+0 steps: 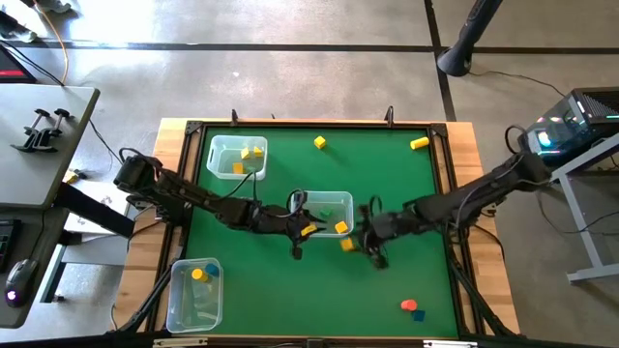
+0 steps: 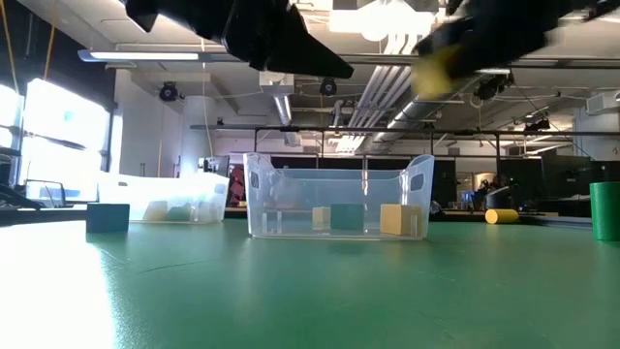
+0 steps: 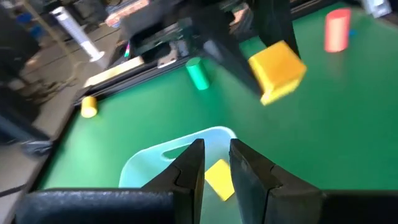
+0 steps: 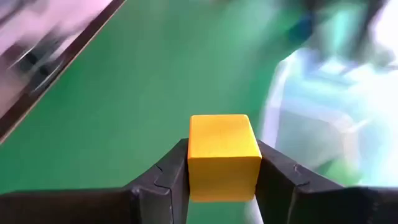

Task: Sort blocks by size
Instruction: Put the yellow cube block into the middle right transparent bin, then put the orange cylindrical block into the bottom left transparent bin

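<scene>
- Two grippers meet over the middle of the green table [image 1: 271, 290], one on each side of the middle clear bin [image 1: 327, 202].
- The right gripper [image 4: 222, 180] is clamped on a yellow cube [image 4: 223, 157], one finger pressed to each side face. The cube hangs clear of the table, just beside the bin's near right corner, outside its wall.
- From the left wrist view that same cube [image 3: 277, 70] shows ahead of the left gripper [image 3: 216, 163], held between the other arm's dark fingers.
- The left gripper sits over the bin, its fingers a narrow gap apart with nothing between them. Ahead of it, inside the bin, lies a yellow block [image 3: 219, 177].
- The bin also holds a green block [image 2: 345, 217] and a tan-yellow block [image 2: 399, 219], seen through its wall in the low view.
- Beyond the right gripper, near the table's far right corner, lies a yellow cylinder [image 1: 419, 143].
- Behind the right gripper, toward the near edge, stand an orange-red block [image 1: 408, 305] and a blue block [image 1: 419, 315], touching.
- Farther left of the left gripper stand two more bins: the far one [image 1: 219, 145] with yellow pieces, the near one [image 1: 178, 300] with yellow and blue pieces.
</scene>
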`<control>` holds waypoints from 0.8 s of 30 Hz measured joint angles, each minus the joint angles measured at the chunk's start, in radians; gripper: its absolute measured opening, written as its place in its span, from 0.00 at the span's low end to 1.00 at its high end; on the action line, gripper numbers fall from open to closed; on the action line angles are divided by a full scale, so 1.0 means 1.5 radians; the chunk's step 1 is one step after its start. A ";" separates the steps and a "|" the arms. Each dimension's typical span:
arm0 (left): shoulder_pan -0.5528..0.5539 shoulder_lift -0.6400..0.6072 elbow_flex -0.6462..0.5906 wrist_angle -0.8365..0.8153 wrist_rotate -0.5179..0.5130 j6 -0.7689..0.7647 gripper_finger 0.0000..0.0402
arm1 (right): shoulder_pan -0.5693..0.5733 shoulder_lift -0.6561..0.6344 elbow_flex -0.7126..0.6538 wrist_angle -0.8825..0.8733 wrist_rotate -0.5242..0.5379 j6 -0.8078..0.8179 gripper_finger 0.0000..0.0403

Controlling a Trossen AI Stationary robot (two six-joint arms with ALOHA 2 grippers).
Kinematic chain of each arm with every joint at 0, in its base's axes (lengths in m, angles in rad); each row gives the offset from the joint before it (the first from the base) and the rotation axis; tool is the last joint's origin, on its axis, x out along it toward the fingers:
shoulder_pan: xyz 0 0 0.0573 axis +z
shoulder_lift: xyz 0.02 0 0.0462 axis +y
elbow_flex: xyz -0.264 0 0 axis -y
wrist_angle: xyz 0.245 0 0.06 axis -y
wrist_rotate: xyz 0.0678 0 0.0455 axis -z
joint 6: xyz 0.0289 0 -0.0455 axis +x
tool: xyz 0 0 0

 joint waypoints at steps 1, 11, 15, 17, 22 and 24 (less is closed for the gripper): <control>-0.004 0.000 0.000 -0.004 -0.020 0.001 0.15 | -0.021 0.004 -0.016 0.058 0.008 -0.005 0.32; -0.032 -0.029 0.001 -0.063 -0.134 -0.007 0.15 | -0.174 0.141 0.044 0.033 0.021 0.035 0.32; -0.037 -0.037 0.001 -0.067 -0.136 -0.017 0.15 | -0.196 0.200 0.129 -0.128 0.031 0.033 0.32; -0.040 -0.036 0.001 -0.071 -0.136 -0.017 0.15 | -0.200 0.223 0.170 -0.194 0.032 0.033 0.35; -0.041 -0.036 0.001 -0.077 -0.136 -0.027 0.15 | -0.201 0.262 0.246 -0.288 0.033 0.030 0.50; -0.040 -0.036 0.001 -0.082 -0.138 -0.029 0.15 | -0.200 0.265 0.263 -0.300 0.032 0.020 0.53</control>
